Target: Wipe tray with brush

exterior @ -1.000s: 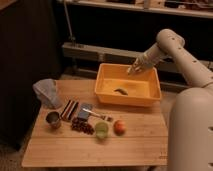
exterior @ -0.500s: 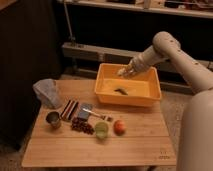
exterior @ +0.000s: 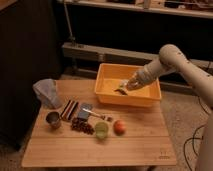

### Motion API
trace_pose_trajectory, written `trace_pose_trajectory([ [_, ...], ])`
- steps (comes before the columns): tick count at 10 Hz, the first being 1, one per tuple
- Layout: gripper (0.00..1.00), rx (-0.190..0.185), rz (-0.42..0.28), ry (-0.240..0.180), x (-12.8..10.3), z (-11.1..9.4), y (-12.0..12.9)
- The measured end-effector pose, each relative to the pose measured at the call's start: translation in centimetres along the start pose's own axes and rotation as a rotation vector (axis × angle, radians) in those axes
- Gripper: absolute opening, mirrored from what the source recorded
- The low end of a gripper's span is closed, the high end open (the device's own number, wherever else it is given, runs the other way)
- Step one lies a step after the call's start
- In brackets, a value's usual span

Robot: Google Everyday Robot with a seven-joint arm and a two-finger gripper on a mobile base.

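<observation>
The orange-yellow tray (exterior: pixel 150 97) stands at the back right of the wooden table. My gripper (exterior: pixel 127 86) reaches down from the right over the tray, well above its floor near the middle. A small pale brush (exterior: pixel 123 83) pokes out at its tip, and the gripper is shut on it. A small dark curved scrap (exterior: pixel 120 91) lies on the tray floor just below and left of the brush.
On the wooden table (exterior: pixel 100 150), left of the tray, are a crumpled grey bag (exterior: pixel 46 92), a metal cup (exterior: pixel 53 119), brown bars (exterior: pixel 70 109), a grey block with a thin handle (exterior: pixel 85 111), dark grapes (exterior: pixel 82 126), a green cup (exterior: pixel 101 130) and an orange fruit (exterior: pixel 119 126). A dark shelf runs behind.
The arm has moved towards the front of the table, bringing the gripper with the brush from above the tray's back part to near its middle, still well above its floor.
</observation>
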Motion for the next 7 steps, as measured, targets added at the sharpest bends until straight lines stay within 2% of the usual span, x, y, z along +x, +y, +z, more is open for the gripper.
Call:
trace_pose_trajectory([
  [4,0.0,0.024,0.042,-0.003,-0.5,-1.6,-4.3],
  [6,0.0,0.047,0.065,-0.008,-1.1,-1.6,-5.3],
  [7,0.0,0.069,0.092,-0.021,-2.0,-1.9,-6.6],
])
